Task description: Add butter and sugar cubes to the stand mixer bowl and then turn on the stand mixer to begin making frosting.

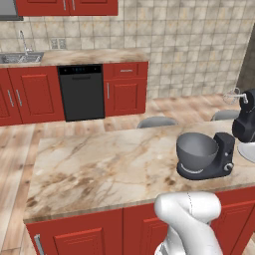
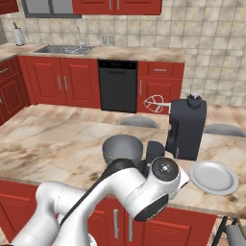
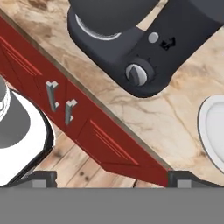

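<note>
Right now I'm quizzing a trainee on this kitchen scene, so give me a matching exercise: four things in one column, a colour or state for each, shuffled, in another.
Things:
1. stand mixer bowl
2. plate
3. dishwasher
4. mixer head

Descriptions:
A. flat, white, empty
B. tilted up, whisk raised
C. deep grey metal, seated on the mixer base
D. black, between red cabinets

Pairs: 1-C, 2-A, 3-D, 4-B

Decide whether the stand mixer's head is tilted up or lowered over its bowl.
Tilted up. The stand mixer has its head reared back, the wire whisk pointing sideways in the air, clear of the stand mixer bowl.
</note>
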Tool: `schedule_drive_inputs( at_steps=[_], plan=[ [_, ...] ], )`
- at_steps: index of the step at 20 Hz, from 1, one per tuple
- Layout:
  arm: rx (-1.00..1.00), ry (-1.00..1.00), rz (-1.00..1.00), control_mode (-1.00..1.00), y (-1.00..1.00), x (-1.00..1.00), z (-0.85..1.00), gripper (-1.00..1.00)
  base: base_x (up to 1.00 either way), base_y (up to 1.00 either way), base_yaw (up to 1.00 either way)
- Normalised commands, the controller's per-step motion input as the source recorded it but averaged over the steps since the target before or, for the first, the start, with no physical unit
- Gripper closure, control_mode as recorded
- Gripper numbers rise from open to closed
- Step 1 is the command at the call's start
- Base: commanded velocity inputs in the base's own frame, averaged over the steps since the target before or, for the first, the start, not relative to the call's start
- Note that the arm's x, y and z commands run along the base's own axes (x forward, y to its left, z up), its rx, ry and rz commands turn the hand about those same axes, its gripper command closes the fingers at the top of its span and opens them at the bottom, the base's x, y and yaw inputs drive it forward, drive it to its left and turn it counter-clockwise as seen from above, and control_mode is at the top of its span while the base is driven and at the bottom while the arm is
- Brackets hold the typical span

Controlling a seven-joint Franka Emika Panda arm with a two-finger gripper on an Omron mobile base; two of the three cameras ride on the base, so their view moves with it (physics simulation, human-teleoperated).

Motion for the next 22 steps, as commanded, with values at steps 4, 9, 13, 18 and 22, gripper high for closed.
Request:
schedule_drive_inputs(
  at_steps=[4, 9, 13, 18, 22],
  plan=[
    [0.02, -0.17, 0.03, -1.0, -0.59, 0.27, 0.0, -1.0, 0.0, 0.0, 0.0],
    [0.04, -0.21, 0.11, -1.0, -0.53, 0.26, 0.0, -1.0, 0.0, 0.0, 0.0],
    [0.05, -0.22, 0.14, -1.0, -0.43, 0.31, 0.0, -1.0, 0.0, 0.0, 0.0],
    [0.04, -0.18, 0.15, -1.0, -0.35, 0.44, 0.04, -1.0, 0.0, 0.0, 0.0],
    [0.05, -0.14, 0.14, -1.0, -0.3, 0.48, 0.04, -1.0, 0.0, 0.0, 0.0]
  ],
)
